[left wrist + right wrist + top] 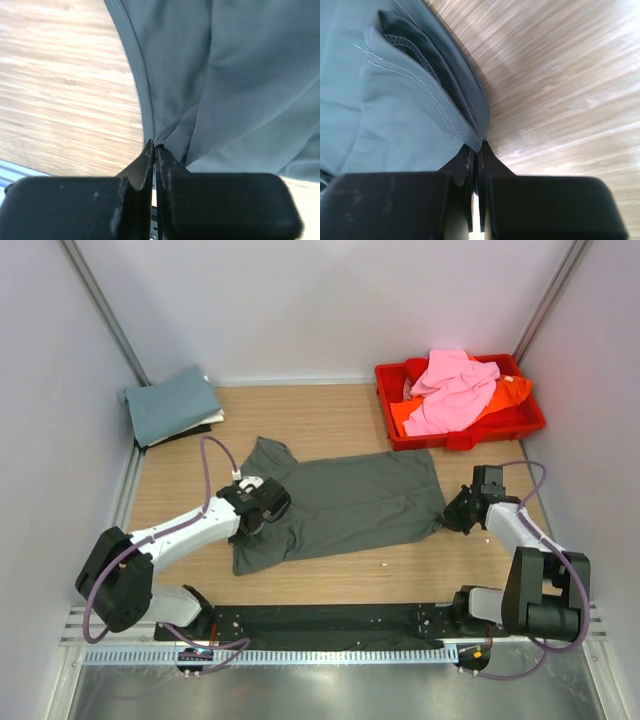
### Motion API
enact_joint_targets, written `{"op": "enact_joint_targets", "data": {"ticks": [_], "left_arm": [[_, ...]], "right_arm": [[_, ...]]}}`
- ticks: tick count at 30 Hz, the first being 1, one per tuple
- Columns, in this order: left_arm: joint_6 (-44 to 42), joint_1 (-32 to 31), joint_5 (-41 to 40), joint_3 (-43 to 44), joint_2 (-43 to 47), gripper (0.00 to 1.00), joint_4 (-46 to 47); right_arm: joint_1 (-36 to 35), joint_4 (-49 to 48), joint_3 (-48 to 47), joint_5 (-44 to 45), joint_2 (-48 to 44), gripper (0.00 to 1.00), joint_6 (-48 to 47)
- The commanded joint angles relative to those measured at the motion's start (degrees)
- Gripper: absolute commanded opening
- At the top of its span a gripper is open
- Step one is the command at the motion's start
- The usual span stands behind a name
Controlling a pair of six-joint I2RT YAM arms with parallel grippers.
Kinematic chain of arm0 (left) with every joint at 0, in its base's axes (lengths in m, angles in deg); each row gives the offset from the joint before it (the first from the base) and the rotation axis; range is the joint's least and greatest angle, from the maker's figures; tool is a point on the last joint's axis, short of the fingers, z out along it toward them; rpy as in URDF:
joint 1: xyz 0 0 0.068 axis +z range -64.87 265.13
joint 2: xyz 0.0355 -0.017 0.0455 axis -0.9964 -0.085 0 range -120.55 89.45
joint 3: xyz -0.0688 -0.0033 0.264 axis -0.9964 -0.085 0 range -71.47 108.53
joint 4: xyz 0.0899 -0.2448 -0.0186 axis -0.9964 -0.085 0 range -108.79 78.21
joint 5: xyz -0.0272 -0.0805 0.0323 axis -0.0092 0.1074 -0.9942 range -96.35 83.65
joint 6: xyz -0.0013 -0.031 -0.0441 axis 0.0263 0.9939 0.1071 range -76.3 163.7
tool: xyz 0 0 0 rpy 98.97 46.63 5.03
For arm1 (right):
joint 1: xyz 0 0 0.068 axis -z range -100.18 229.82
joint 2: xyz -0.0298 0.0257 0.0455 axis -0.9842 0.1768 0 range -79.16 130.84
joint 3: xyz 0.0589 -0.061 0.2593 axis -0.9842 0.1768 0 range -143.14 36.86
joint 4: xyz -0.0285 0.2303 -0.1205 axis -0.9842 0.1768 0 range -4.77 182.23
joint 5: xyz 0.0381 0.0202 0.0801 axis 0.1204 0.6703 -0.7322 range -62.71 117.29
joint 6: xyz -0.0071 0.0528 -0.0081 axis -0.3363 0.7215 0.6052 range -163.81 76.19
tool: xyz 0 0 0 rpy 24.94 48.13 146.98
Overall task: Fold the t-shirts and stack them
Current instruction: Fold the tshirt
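Observation:
A dark grey t-shirt (350, 502) lies spread across the middle of the table, collar to the left. My left gripper (262, 508) is shut on its cloth near the collar; in the left wrist view the jaws (156, 150) pinch a fold of the grey shirt (225, 90). My right gripper (447, 521) is shut on the shirt's hem at the right end; in the right wrist view the jaws (477, 150) grip the stitched hem (410, 95). A folded dusty teal shirt (170, 405) lies at the back left. Pink (450, 390) and orange (510, 392) shirts lie crumpled in the tray.
A red plastic tray (520, 425) stands at the back right and holds the crumpled shirts. Something white and something dark lie under the teal shirt (205, 425). Grey walls close in the table on three sides.

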Motion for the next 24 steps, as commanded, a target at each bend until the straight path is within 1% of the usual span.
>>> {"op": "enact_joint_targets", "data": {"ticks": [1, 3, 6, 9, 12, 13, 14, 15, 17, 19, 20, 21, 22, 23, 24], "left_arm": [[-3.7, 2.2, -0.1, 3.1, 1.1, 0.00, -1.5], [-5.4, 5.0, 0.6, 4.3, -0.5, 0.00, -1.2], [-8.7, 8.7, 2.0, 5.2, -2.2, 0.00, -0.8], [-8.6, 9.4, 2.7, 5.0, -3.4, 0.00, -0.7], [-8.1, 10.3, 0.4, 4.5, -3.7, 0.00, -1.0], [-8.9, 11.5, 1.0, 4.8, -4.1, 0.00, -0.6], [-9.8, 14.6, 3.2, 5.2, -5.4, 0.00, -0.1], [-11.9, 16.6, 4.7, 5.3, -6.1, 0.00, 0.4], [-13.4, 20.7, 7.8, 6.0, -8.2, 0.00, 1.8], [-14.9, 21.4, 8.6, 6.8, -9.6, 0.01, 2.3], [-15.2, 21.4, 9.1, 7.9, -11.1, 0.06, 2.2], [-15.5, 21.4, 12.0, 8.2, -11.6, 0.12, 2.4], [-16.1, 21.3, 13.7, 8.2, -12.1, 0.28, 2.9], [-16.0, 20.9, 14.6, 8.0, -12.1, 0.36, 3.3], [-15.8, 20.5, 14.5, 8.1, -11.7, 0.42, 3.1]], "right_arm": [[1.4, 1.9, 0.9, 2.0, -3.2, 0.01, 1.3], [1.6, 1.4, 2.1, 2.9, -4.4, 0.01, 1.6], [2.2, 1.7, 1.9, 2.4, -3.7, 0.01, 1.4], [3.3, 2.8, 1.4, 2.8, -3.7, 0.01, 1.1], [5.1, 3.6, 2.1, 3.8, -6.3, 0.01, 1.6], [5.3, 3.6, 2.3, 4.2, -7.0, 0.01, 2.3], [5.5, 3.8, 2.6, 4.6, -8.2, 0.01, 2.4], [5.8, 3.9, 2.7, 5.1, -8.4, 0.01, 2.6], [6.4, 4.1, 2.6, 5.0, -8.4, 0.01, 2.5], [6.6, 3.7, 2.8, 3.6, -7.9, 0.02, 2.4], [6.6, 3.5, 2.8, 3.1, -7.0, 0.07, 2.1], [6.6, 3.1, 2.8, 2.2, -6.6, 0.16, 1.9], [6.6, 2.8, 2.9, 1.2, -6.2, 0.20, 1.7], [6.6, 2.7, 2.9, 0.9, -6.0, 0.25, 1.7], [6.6, 2.6, 3.0, 0.4, -6.1, 0.39, 1.6]]}}
